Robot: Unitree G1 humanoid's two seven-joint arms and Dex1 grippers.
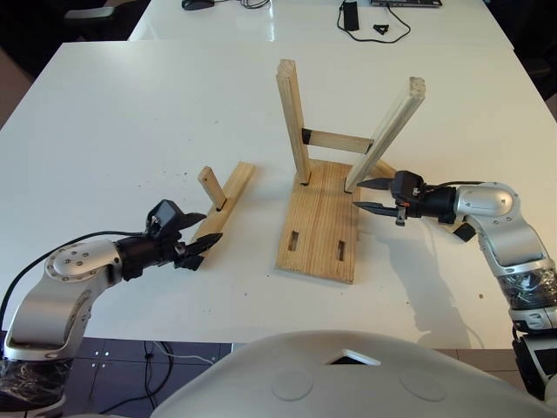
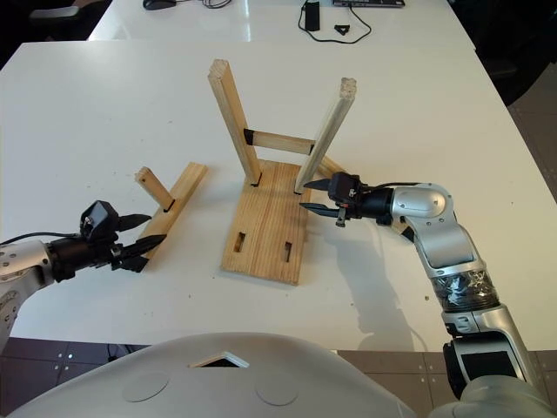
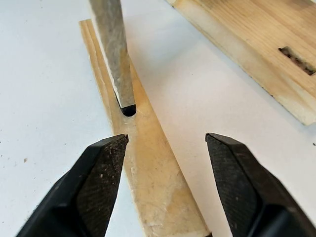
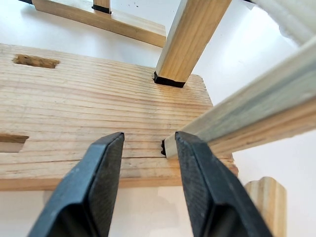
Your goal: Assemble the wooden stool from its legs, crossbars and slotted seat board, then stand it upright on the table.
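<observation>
The left claw [image 1: 213, 225] is held apart, astride the near end of a loose leg [image 1: 235, 187] lying flat left of the board [image 1: 315, 228]. The right claw [image 1: 358, 195] is held apart at the board's right edge. Two square pale-wood uprights [image 1: 292, 117] are seated in the straight-grained board and joined by a crossbar [image 1: 338, 140].

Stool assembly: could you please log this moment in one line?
seat board flat, two slots empty | two legs, crossbar slotted in | left jaws open astride loose leg | right jaws open by right leg
</observation>
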